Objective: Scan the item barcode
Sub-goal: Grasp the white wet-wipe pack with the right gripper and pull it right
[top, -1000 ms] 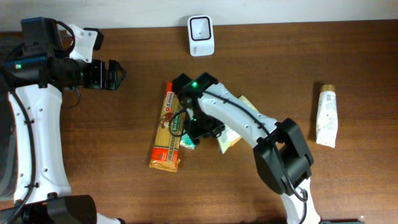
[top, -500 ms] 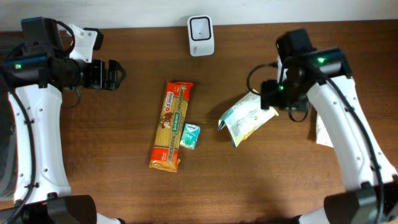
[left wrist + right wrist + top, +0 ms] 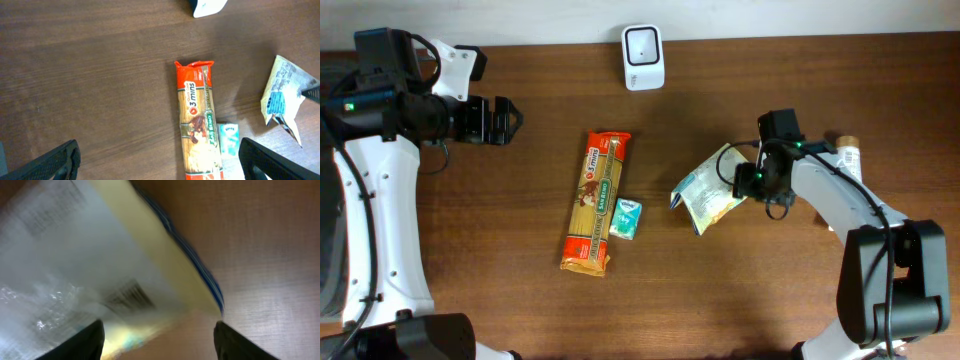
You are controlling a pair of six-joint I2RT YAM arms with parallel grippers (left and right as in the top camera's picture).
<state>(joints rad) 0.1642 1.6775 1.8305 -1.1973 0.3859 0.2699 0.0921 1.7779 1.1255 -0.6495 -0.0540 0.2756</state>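
The item, a pale pouch with blue print (image 3: 708, 190), lies right of centre on the table; it also shows at the right edge of the left wrist view as the pouch (image 3: 282, 95). My right gripper (image 3: 748, 181) sits at its right end. In the right wrist view the pouch (image 3: 75, 255) fills the upper left, blurred, and one corner reaches between the spread jaws of the right gripper (image 3: 160, 342), which is open. The white scanner (image 3: 643, 57) stands at the back edge. My left gripper (image 3: 510, 118) hovers open at the far left, holding nothing.
An orange pasta pack (image 3: 595, 205) lies at the centre with a small teal packet (image 3: 626, 218) against its right side. A white tube (image 3: 845, 187) lies beyond my right arm. Bare wood shows along the front.
My right arm swung from over the pasta pack to the right side. The pouch stayed right of centre. The left arm has not moved.
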